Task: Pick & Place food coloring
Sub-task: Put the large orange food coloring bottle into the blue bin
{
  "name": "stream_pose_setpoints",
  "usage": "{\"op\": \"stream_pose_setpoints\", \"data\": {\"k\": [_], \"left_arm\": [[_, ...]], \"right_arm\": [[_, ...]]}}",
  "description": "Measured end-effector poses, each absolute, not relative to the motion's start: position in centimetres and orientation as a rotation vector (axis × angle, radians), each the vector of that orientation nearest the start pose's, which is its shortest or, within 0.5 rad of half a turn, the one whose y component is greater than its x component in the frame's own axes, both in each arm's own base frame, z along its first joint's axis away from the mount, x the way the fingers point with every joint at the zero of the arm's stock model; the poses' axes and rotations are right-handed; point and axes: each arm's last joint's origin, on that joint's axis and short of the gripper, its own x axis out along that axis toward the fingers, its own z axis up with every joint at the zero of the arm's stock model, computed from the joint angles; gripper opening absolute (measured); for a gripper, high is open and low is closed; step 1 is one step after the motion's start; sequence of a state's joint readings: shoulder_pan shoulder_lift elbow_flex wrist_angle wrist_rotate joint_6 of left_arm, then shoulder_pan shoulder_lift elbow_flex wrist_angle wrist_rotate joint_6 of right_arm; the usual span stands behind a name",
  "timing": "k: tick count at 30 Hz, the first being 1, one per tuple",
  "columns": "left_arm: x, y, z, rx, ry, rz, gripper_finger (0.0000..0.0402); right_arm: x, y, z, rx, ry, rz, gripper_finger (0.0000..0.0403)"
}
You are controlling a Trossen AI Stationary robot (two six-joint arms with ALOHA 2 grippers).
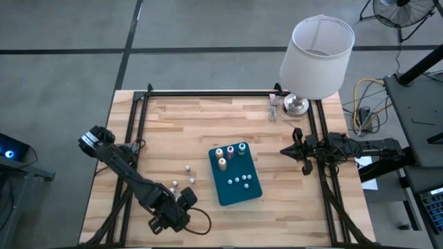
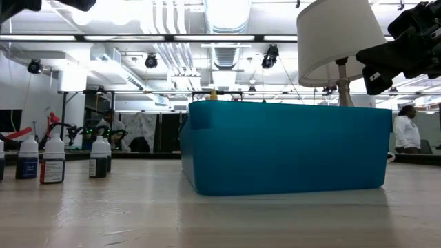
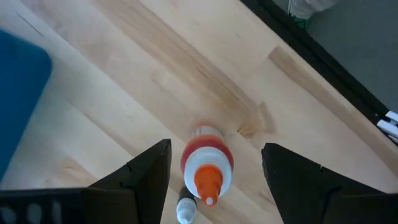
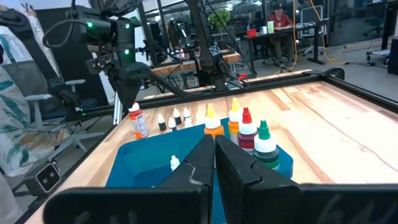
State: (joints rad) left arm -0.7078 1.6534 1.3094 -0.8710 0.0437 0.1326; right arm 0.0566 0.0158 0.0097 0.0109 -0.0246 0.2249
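Left end effector [image 3: 214,171] hangs half open astride an orange-tipped bottle [image 3: 206,167], touching nothing; teal tray [image 3: 18,93] sits beside; right end effector [image 4: 214,152] shut, empty

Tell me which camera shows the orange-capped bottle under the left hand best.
The left wrist view: the orange-capped bottle stands upright on the wood between the open left hand. The right wrist view shows it small, beside the teal tray. In the high view that hand covers it; the low view cannot single it out.
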Motion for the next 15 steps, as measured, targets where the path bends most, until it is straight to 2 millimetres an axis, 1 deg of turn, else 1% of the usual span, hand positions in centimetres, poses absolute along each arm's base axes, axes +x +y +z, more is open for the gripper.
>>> {"op": "stream_pose_setpoints", "data": {"k": [9, 15], "left_arm": [[25.0, -21.1, 24.3, 0.541, 1.171, -0.694, 0.0222], [25.1, -21.1, 23.4, 0.551, 1.215, -0.683, 0.0222]], "right_arm": [[9.8, 0.6, 16.7, 0.225, 0.005, 0.082, 0.0009], [9.8, 0.6, 16.7, 0.225, 0.004, 0.081, 0.0009]]}}
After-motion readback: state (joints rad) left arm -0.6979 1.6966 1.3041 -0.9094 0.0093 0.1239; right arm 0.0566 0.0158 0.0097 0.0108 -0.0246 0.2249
